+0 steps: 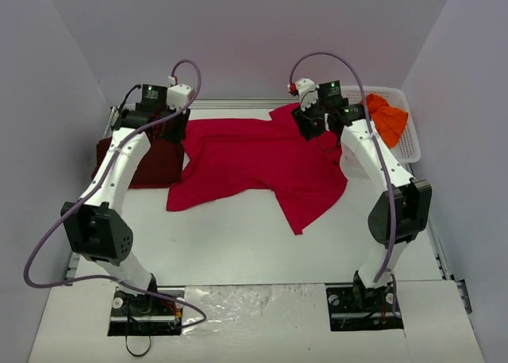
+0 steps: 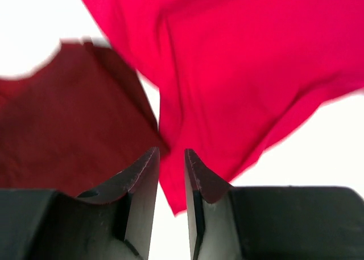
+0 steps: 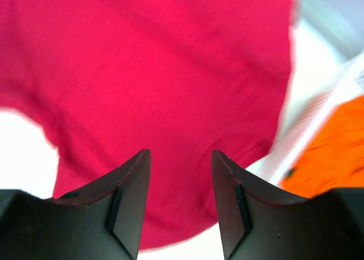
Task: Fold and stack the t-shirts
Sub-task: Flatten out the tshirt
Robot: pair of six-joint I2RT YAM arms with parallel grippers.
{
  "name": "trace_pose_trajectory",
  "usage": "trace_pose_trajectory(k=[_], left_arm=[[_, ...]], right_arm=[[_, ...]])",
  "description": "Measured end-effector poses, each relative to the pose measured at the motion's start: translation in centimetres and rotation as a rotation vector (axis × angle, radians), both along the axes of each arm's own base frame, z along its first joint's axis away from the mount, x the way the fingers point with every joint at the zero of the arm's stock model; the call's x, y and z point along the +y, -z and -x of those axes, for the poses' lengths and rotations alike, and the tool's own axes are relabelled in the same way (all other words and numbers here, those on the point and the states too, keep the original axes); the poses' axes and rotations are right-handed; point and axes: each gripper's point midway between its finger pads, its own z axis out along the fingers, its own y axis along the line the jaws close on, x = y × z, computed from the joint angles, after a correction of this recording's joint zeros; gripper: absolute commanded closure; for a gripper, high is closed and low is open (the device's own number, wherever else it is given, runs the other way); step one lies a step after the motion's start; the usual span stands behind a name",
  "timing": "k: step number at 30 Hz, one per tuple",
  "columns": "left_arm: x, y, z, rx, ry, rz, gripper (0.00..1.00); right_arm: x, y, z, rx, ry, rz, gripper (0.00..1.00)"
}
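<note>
Left fingers [image 2: 149, 163] slightly apart, gripping nothing: red shirt [image 2: 239, 72] just beyond the tips, maroon shirt [image 2: 68, 118] to their left. Right fingers [image 3: 139, 166] apart, empty, over red cloth; orange shirt [image 3: 335, 152] to their right (in white basket [image 1: 413, 144]).

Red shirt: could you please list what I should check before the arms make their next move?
1. Red shirt flat: not ok, rumpled, one corner trailing.
2. Left gripper empty: ok, jaws slightly apart.
3. Right gripper empty: ok, jaws apart over red cloth.
4. Maroon shirt clear of red shirt: cannot tell, their edges look close.
5. Orange shirt out of the way: ok, in basket.
</note>
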Motion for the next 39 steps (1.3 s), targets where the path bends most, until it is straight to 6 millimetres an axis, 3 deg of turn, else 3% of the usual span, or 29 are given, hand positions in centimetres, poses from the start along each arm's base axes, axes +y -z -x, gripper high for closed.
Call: trace_pose_trajectory(k=[7,10,14,19,24,26,30,35,39], left_arm=[[5.3,10.2,6.8,0.308,-0.073,-0.012,0.77],[6.3,11.2,8.0,0.352,-0.086,-0.002,0.75],[6.8,9.9,8.4,0.312,-0.088,0.026,0.74],[7.6,7.6,8.3,0.231,-0.104,0.050,0.72],[7.8,8.0,8.6,0.232,-0.110,0.063,0.72],[7.8,8.6,8.9,0.247,-0.111,0.065,0.72],[7.8,8.7,8.9,0.250,-0.109,0.067,0.72],[7.7,8.8,8.8,0.244,-0.107,0.069,0.72],[7.7,8.9,8.8,0.247,-0.106,0.071,0.71]], right_arm=[[0.7,10.3,8.1,0.366,-0.154,0.018,0.63],[1.9,13.9,10.4,0.493,-0.225,0.030,0.65],[3.4,17.0,12.7,0.601,-0.302,0.034,0.66],[4.5,18.7,13.8,0.659,-0.350,0.023,0.66],[4.9,19.3,14.1,0.678,-0.374,0.015,0.67],[5.0,19.5,14.3,0.684,-0.380,0.015,0.74],[5.4,20.1,14.7,0.700,-0.394,0.020,1.00],[6.2,20.0,15.1,0.698,-0.414,0.030,1.00],[7.5,18.3,16.2,0.673,-0.468,0.046,1.00]])
